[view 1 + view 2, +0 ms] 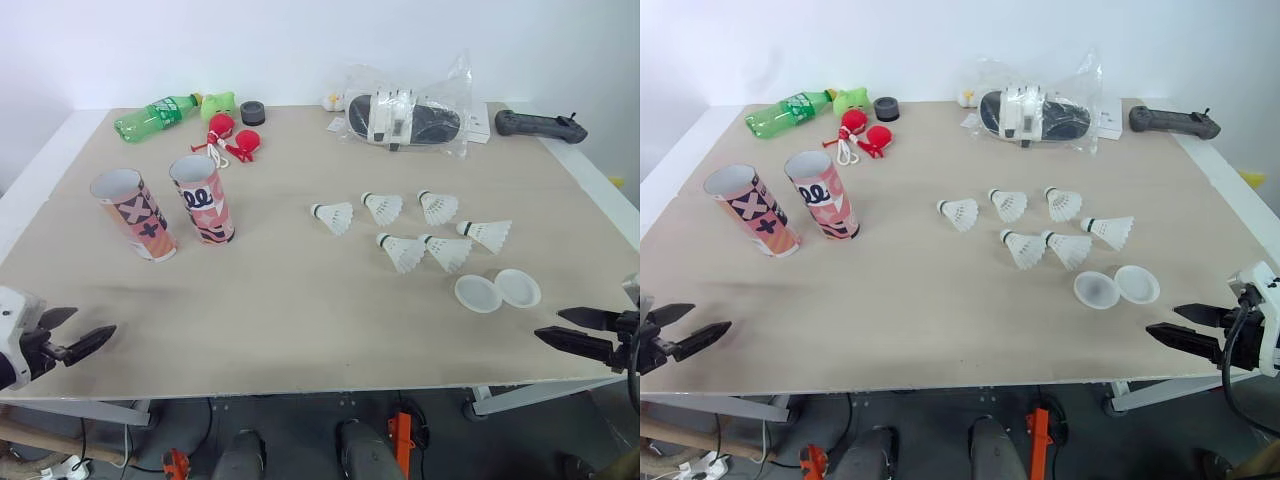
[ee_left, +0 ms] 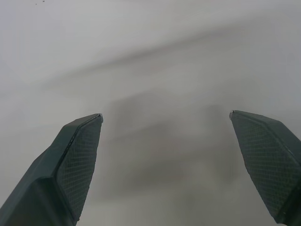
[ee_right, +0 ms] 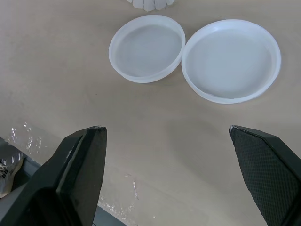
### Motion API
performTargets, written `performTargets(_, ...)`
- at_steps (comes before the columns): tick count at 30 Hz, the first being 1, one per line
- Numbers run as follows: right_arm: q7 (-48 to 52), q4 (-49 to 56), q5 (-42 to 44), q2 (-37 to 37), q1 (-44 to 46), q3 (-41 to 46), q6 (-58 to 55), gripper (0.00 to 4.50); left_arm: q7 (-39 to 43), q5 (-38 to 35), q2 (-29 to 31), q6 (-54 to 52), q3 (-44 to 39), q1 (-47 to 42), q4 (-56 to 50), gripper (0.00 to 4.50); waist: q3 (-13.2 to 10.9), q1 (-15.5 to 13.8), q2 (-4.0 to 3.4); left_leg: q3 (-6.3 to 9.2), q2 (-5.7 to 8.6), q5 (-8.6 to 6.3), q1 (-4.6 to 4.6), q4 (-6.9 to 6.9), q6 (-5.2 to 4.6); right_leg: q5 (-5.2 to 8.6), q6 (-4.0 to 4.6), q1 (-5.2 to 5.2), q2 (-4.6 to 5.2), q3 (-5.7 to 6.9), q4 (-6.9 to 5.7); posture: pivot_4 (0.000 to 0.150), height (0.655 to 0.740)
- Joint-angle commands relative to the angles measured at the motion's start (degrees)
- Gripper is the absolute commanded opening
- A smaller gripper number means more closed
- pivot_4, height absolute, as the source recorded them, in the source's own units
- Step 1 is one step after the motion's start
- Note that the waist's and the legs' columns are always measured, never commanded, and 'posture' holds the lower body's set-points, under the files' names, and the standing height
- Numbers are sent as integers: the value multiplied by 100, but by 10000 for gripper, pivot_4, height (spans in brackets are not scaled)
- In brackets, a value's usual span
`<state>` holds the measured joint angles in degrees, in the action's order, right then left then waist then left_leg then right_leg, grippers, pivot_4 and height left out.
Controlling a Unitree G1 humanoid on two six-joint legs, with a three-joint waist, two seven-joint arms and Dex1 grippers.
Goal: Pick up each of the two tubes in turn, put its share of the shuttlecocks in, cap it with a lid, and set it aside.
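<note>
Two open pink patterned tubes stand upright at the left of the table: one with black crosses (image 1: 134, 213), one with loops (image 1: 203, 198). Several white shuttlecocks (image 1: 404, 231) lie scattered right of centre. Two translucent white lids (image 1: 478, 293) (image 1: 518, 287) lie side by side near the front right; the right wrist view has them (image 3: 147, 48) (image 3: 231, 59) just beyond its fingers. My left gripper (image 1: 72, 334) hangs open at the front left edge, well short of the tubes. At the front right edge, my right gripper (image 1: 575, 331) is open and empty, near the lids.
Along the back lie a green bottle (image 1: 158, 116), a green toy (image 1: 219, 103), red balls on a cord (image 1: 233, 138), a black disc (image 1: 253, 112), a plastic-wrapped black and white item (image 1: 405, 119) and a black controller (image 1: 541, 124).
</note>
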<state>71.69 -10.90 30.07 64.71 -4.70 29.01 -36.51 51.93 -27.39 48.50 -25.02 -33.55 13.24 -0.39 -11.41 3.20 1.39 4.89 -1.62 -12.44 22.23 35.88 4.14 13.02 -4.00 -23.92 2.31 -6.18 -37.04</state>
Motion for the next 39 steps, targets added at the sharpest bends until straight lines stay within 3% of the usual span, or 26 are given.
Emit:
performTargets(1,37,109,79,74,71,228,-14,44717,-27,-32,24,-4,-137,14,-149,45000,0,5,0,-1,0,0,0,0,0,0,0,0,0,-1,0,1500,7400)
performTargets(4,32,221,456,-18,350,425,-269,44717,-75,-4,9,53,-121,-34,-120,45000,0,15,0,-7,0,0,-1,6,0,-4,-3,-1,0,-6,0,1500,7400)
performTargets(7,-57,1003,1056,-132,775,343,-735,44717,-212,-42,-149,132,36,-263,-278,45000,0,33,-1,-8,-1,0,-1,13,0,-10,-4,0,-2,-8,0,1500,7400)
performTargets(10,-643,2276,1707,-593,1504,-221,-1189,44717,-445,19,-430,359,268,-696,-280,45000,0,72,0,-9,-6,1,-1,23,-1,-24,-4,1,-8,-12,0,1500,7400)
performTargets(16,-2057,3780,1588,-2091,2923,-1758,-942,44717,-1296,493,-1289,993,892,-1387,-219,45000,19,110,35,-9,-23,1,9,53,-1,-55,-19,2,-31,-20,0,1500,7400)
performTargets(20,-2313,3982,1340,-2680,3375,-2440,-701,44717,-2205,926,-1947,1438,1054,-1548,-310,45000,20,99,37,-5,-22,1,25,56,-1,-65,-39,-5,-32,-21,2,1500,7400)
performTargets(25,-2229,3810,1036,-2881,3498,-2863,-360,44717,-2944,1292,-2387,1746,1117,-1664,-127,45000,32,58,58,-1,-21,-3,32,54,-6,-60,-37,-7,-31,-20,2,1500,7400)
performTargets(39,-2205,3668,744,-3345,3926,-3521,-206,44717,-3969,1411,-2943,1423,1358,-2676,723,45000,35,5,62,0,-22,11,21,56,-24,-84,-33,-5,-38,-20,1,1500,7400)
